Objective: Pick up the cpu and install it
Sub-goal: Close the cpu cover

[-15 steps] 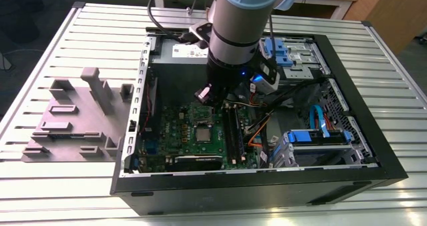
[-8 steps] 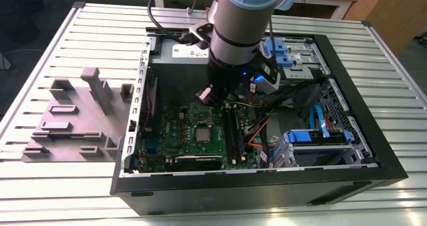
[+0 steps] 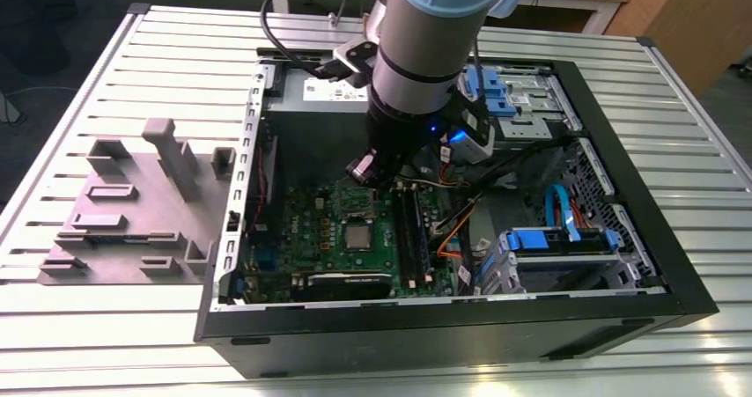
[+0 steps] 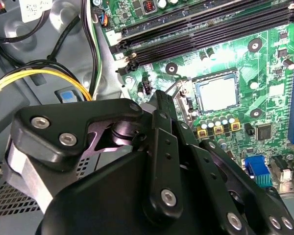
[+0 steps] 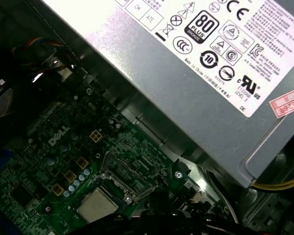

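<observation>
Silvery, one cpu (image 4: pixel 216 93) is seen in the socket (image 4: pixel 186 100) in both wrist views. One grey tray (image 3: pixel 118 212) on the counter (image 3: pixel 70 327) is added by the exterior view; the jaws are shut on nothing.

**Silver cpu lying flat in the motherboard socket**

The small, flat, square cpu (image 3: pixel 356 236), its pale silvery metal top facing up, lies level near the middle of the green motherboard (image 3: pixel 308 230) inside the open black computer case (image 3: pixel 470 335). In the second wrist view the cpu (image 4: pixel 216 93) sits within the square socket outline with its edges parallel to it. The hinged metal socket frame (image 4: pixel 179 100) is tilted up just beside one edge. In the first wrist view the cpu (image 5: pixel 95 205) has its top uncovered. It appears seated flush, though that is hard to confirm.
</observation>
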